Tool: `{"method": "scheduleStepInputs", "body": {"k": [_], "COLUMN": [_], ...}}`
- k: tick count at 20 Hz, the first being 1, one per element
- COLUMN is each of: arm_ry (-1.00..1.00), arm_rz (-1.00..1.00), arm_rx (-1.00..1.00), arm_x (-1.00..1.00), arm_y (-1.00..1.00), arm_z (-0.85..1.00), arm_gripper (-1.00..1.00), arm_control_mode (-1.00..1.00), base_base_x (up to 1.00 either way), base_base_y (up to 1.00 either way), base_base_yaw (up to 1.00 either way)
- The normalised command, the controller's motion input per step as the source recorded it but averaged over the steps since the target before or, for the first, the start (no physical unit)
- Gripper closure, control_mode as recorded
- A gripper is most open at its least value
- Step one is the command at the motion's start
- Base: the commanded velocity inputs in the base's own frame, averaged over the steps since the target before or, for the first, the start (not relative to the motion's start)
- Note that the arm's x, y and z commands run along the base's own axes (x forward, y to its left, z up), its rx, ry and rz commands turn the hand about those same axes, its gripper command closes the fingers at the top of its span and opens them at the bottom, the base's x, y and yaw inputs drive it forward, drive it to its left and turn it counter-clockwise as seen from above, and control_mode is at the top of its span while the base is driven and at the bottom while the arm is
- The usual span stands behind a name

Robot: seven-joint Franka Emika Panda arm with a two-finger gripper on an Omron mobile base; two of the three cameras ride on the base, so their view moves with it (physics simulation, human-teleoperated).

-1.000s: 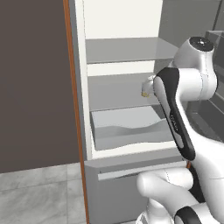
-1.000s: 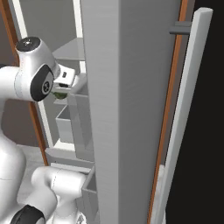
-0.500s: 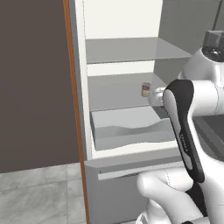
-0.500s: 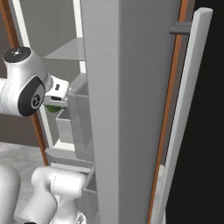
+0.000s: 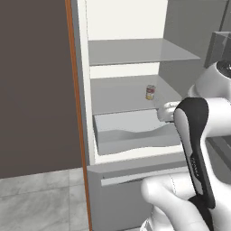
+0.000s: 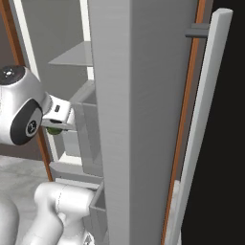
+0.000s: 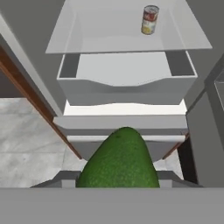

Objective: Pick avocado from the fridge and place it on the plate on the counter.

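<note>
Open fridge (image 5: pixel 126 27) ahead, pale inside, grey shelves (image 5: pixel 135 52) stacked above a pulled-out drawer (image 5: pixel 135 131), orange-brown strip down the door edge (image 5: pixel 74 113), grey tiled floor (image 5: pixel 40 198) at the lower left. Small yellow-and-red can (image 5: pixel 150 92) upright near the right front of the lower shelf, well apart from the arm. Avocado (image 7: pixel 119 162) clamped between the fingers of the gripper (image 6: pixel 56 125), out in front of the fridge, forward of and below the drawer's front lip in the hand view. Long axis running along the gripper's line of sight, narrower rounded end pointing away toward the drawer, broader end back at the fingers. From the right base view, just a green sliver (image 6: pixel 53 130) showing under the white hand. Compared with half a second earlier: hand drawn further back and lower, away from the shelf; can fully uncovered; fruit held as before.
</note>
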Motion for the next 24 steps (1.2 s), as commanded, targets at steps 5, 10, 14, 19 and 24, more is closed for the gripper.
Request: {"method": "scheduleStepInputs", "body": {"k": [5,10,14,19,24], "arm_ry": [0.0,0.0,0.0,0.0,0.0], "arm_rz": [0.0,0.0,0.0,0.0,0.0], "arm_rx": [0.0,0.0,0.0,0.0,0.0], "arm_x": [-0.15,0.0,0.0,0.0,0.0], "arm_y": [0.0,0.0,0.0,0.0,0.0], "arm_z": [-0.02,0.0,0.0,0.0,0.0], "arm_gripper": [1.0,1.0,1.0,1.0,1.0], "arm_control_mode": [1.0,1.0,1.0,1.0,1.0], "base_base_x": [-0.37,-0.51,0.0,0.0,0.0], "base_base_y": [0.0,0.27,0.35,0.02,0.0], "base_base_yaw": [0.0,0.25,0.88,1.0,1.0]}}
